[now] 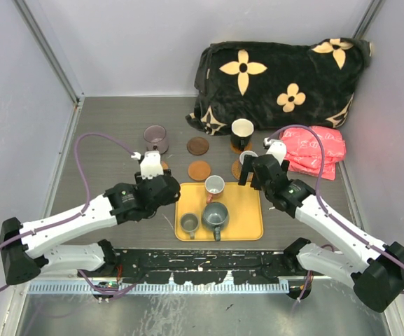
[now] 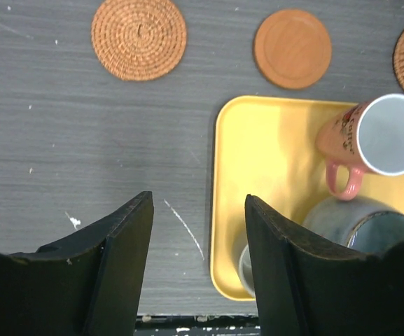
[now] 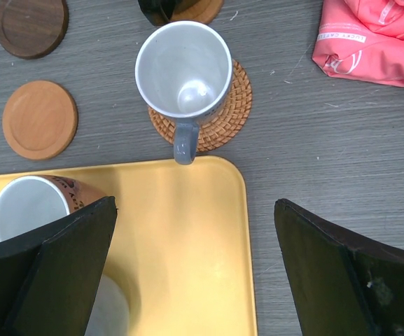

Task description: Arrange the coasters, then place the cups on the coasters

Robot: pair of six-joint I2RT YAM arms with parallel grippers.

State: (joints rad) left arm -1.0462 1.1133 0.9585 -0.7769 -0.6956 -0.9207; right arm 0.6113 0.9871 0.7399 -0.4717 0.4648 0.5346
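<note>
Three cups (image 1: 214, 215) on the tray (image 1: 247, 210), coasters (image 1: 199, 170) behind it

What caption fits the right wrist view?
Grey handled mug sits on a woven wicker coaster beside the yellow rectangular tray.

A lab booth — bare white walls (image 1: 138, 42) enclosing the table (image 1: 110, 133).

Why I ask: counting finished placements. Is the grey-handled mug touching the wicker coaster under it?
Touching. The right wrist view shows the grey-handled mug standing on the wicker coaster, no gap showing.
</note>
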